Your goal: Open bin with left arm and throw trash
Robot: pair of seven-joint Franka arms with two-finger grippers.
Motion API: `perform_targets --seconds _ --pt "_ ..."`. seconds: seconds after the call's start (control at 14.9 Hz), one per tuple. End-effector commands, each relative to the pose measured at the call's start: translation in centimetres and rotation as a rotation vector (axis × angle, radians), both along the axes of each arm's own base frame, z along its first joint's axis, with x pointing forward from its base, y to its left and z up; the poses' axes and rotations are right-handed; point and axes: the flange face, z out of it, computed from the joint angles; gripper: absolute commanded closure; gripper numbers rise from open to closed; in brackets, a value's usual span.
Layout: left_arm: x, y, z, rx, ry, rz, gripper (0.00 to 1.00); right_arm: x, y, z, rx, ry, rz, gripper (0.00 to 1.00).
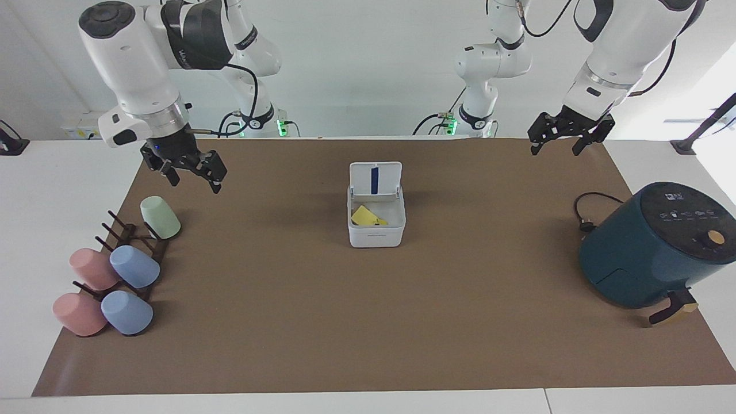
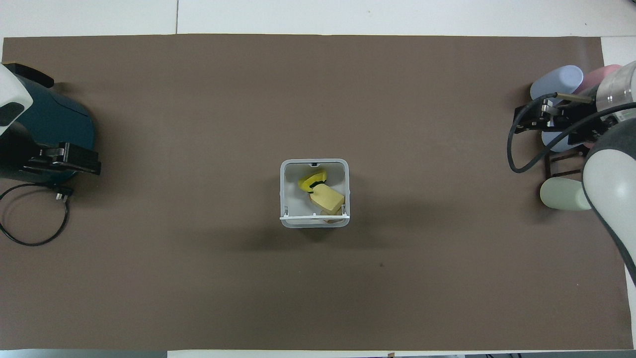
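Observation:
The white bin (image 1: 376, 233) stands mid-mat with its lid (image 1: 375, 178) flipped upright, blue stripe showing. Inside lies the trash: a bright yellow notched piece (image 2: 312, 180), a pale yellow chunk (image 2: 329, 200) and a tan crumb (image 2: 332, 214) half hidden under the lid's edge. My left gripper (image 1: 553, 150) is open and empty, raised over the mat's edge by the robots at the left arm's end; it also shows in the overhead view (image 2: 64, 161). My right gripper (image 1: 195, 183) is open and empty, raised over the mat by the cup rack; it also shows in the overhead view (image 2: 546, 119).
A dark-teal air fryer (image 1: 650, 247) with a loose black cord (image 1: 586, 213) stands at the left arm's end. A rack with pastel cups, the green one (image 1: 160, 217) nearest the robots, stands at the right arm's end.

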Motion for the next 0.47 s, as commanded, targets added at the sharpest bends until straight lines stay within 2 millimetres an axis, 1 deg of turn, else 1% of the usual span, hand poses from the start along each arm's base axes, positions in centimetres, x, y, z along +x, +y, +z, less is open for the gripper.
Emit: perform_targets --seconds 0.0,0.07,0.4 --pt "-0.53 -0.14 0.26 0.021 -0.009 -0.017 0.0 -1.41 -1.64 1.03 -0.014 0.029 0.077 0.0" --pt "-0.53 -0.06 0.12 0.021 -0.006 -0.019 0.0 -1.46 -2.24 1.05 -0.015 0.029 0.092 0.0" --pt "-0.53 -0.06 0.12 0.021 -0.006 -0.011 0.0 -2.01 -2.24 0.64 -0.014 0.057 0.095 0.0"
